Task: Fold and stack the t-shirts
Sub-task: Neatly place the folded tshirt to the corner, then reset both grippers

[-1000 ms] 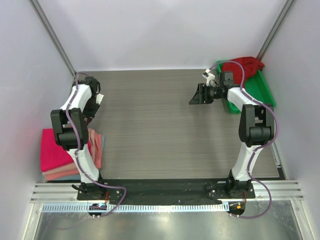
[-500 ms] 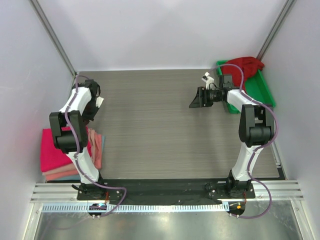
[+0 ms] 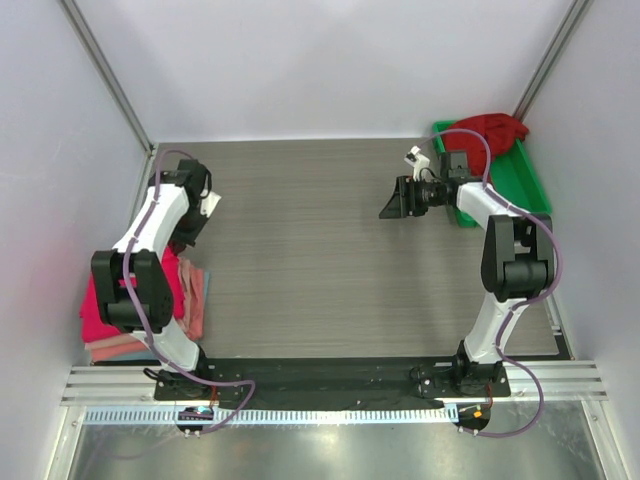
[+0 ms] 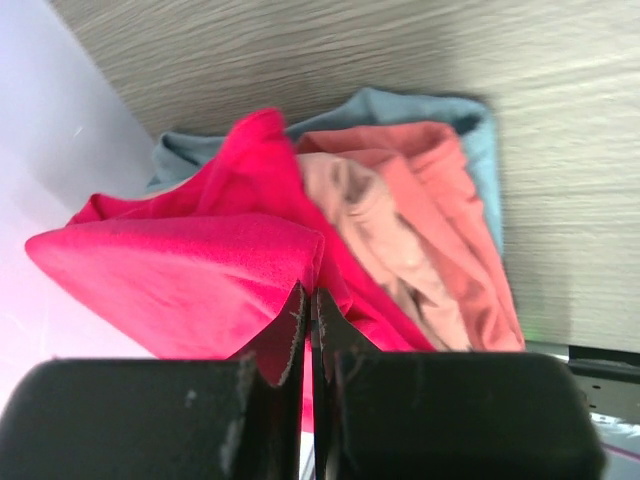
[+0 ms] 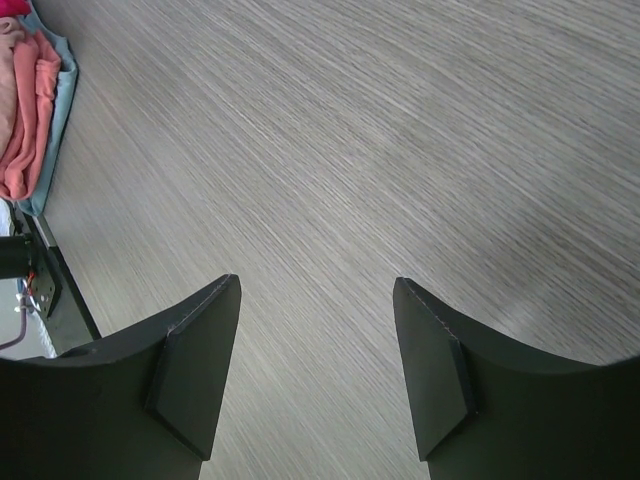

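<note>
Your bright pink-red shirt (image 4: 190, 280) lies rumpled atop salmon pile (image 4: 430, 220), lower left of top view. Left gripper (image 4: 308, 296) pressed closed on a fold of it. Right gripper (image 5: 316, 284) spread wide, empty, above table (image 5: 350, 120).

Bright pinkish-red t-shirt (image 4: 190, 270), salmon-pink folded t-shirts (image 4: 425, 225), blue-grey cloth (image 4: 400, 104), crimson t-shirt (image 3: 495, 128), green tray (image 3: 525, 182), grey wood-grain table (image 3: 300, 250)

The left arm (image 3: 155, 210) and right arm (image 3: 488, 322) share white shells, black joints and looping lilac cables (image 3: 170, 152); the right hand (image 5: 315, 290) has matte black wedge fingers (image 5: 195, 370).
</note>
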Controlling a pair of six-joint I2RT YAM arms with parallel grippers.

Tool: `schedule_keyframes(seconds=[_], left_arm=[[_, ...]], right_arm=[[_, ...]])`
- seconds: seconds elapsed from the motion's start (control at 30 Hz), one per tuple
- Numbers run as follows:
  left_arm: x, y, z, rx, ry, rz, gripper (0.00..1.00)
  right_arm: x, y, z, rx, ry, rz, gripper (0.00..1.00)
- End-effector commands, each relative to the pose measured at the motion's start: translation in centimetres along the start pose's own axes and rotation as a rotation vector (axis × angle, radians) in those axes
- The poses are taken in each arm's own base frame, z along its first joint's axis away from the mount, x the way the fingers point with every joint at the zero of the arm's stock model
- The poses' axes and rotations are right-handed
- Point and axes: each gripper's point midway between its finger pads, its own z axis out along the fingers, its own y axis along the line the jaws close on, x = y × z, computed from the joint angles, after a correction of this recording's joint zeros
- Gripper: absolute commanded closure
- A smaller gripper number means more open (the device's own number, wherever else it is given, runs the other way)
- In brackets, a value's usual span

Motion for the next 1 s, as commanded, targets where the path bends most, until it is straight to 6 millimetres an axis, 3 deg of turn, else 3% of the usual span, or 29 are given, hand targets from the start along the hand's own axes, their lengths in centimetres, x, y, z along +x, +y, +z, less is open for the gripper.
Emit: schedule_keyframes(seconds=[0.0, 0.2, 0.23, 0.27, 0.33, 0.47, 0.57, 0.63, 0.77, 0.8, 0.83, 0.87, 0.97], left_arm=[[-0.5, -1.7, -0.5, 0.041, -0.025, 0.053, 1.0], [-1.5, -0.9, -0.7, -0.023, -0.033, 0.047, 0.99], [-1.6, -0.6, -0.8, -0.04, -0.037, 0.041, 0.94], [-1.5, -0.3, -0.8, -0.059, -0.035, 0.033, 0.79], [-1.8, 0.6, -1.3, -0.102, -0.062, 0.007, 0.74], [-3.0, 1.9, -2.7, -0.146, -0.123, -0.02, 0.51], [-5.7, 3.4, -4.7, -0.154, -0.21, -0.072, 0.33], [-8.0, 4.6, -6.9, -0.126, -0.298, -0.135, 0.27], [-12.2, 2.3, -8.5, 0.075, -0.412, -0.142, 0.27], [-13.0, 1.9, -8.7, 0.094, -0.429, -0.145, 0.2], [-13.7, 1.5, -8.9, 0.109, -0.444, -0.151, 0.05], [-15.0, 1.0, -9.6, 0.12, -0.473, -0.155, 0.01], [-18.3, 0.1, -9.8, 0.136, -0.533, -0.192, 0.0]], right_arm=[[-1.3, 1.9, -1.2, -0.023, -0.042, -0.082, 0.32], [-0.8, 2.3, -1.5, -0.019, -0.039, -0.081, 0.32], [-0.8, 2.3, -1.6, -0.015, -0.041, -0.086, 0.32], [-0.7, 2.4, -1.7, -0.012, -0.04, -0.088, 0.32], [-0.6, 2.4, -1.7, -0.009, -0.04, -0.091, 0.32], [-0.6, 2.3, -1.8, -0.002, -0.042, -0.082, 0.32], [-0.9, 2.4, -1.9, 0.002, -0.046, -0.077, 0.32], [-1.1, 2.4, -2.1, 0.013, -0.046, -0.087, 0.32], [-2.0, 1.8, -3.5, 0.097, -0.023, -0.188, 0.3], [-2.4, 1.4, -3.8, 0.135, -0.024, -0.202, 0.28], [-3.6, 1.1, -4.2, 0.18, -0.039, -0.229, 0.25], [-4.3, 0.6, -4.3, 0.242, -0.04, -0.232, 0.01], [-6.7, -1.4, -4.4, 0.491, -0.066, -0.184, 0.0]])
